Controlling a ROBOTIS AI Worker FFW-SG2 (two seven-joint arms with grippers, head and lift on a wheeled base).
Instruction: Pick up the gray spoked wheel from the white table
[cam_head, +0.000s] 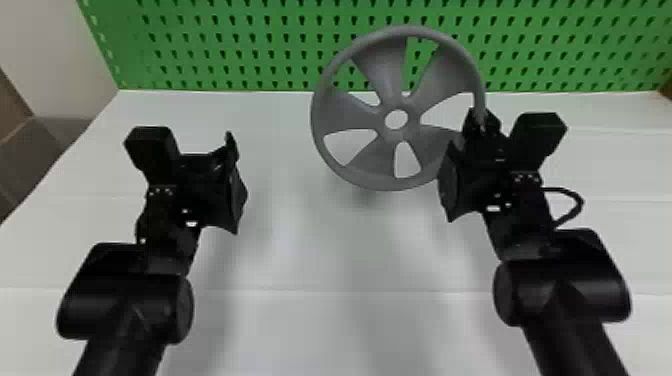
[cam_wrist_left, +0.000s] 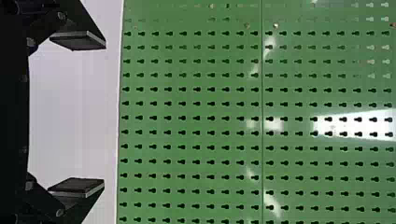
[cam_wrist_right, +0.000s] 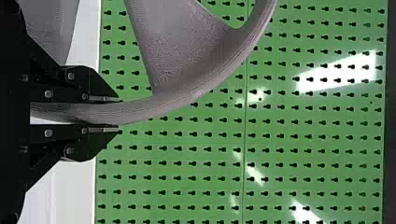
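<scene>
The gray spoked wheel (cam_head: 370, 165) is held up over the white table (cam_head: 280, 320), its face turned toward the head camera. My right gripper (cam_head: 481, 122) is shut on the wheel's rim at its right side. In the right wrist view the rim of the wheel (cam_wrist_right: 187, 95) runs between the two fingers of the right gripper (cam_wrist_right: 116, 114), which press on it from both sides. My left gripper (cam_head: 237, 165) stands apart on the left, above the table. In the left wrist view the left gripper (cam_wrist_left: 103, 114) is open, with nothing between its fingers.
A green pegboard (cam_head: 225, 50) stands upright along the table's back edge, behind the wheel. A pale wall (cam_head: 60, 55) and a brown surface (cam_head: 15, 145) lie beyond the table on the left. A cable loops beside the right wrist.
</scene>
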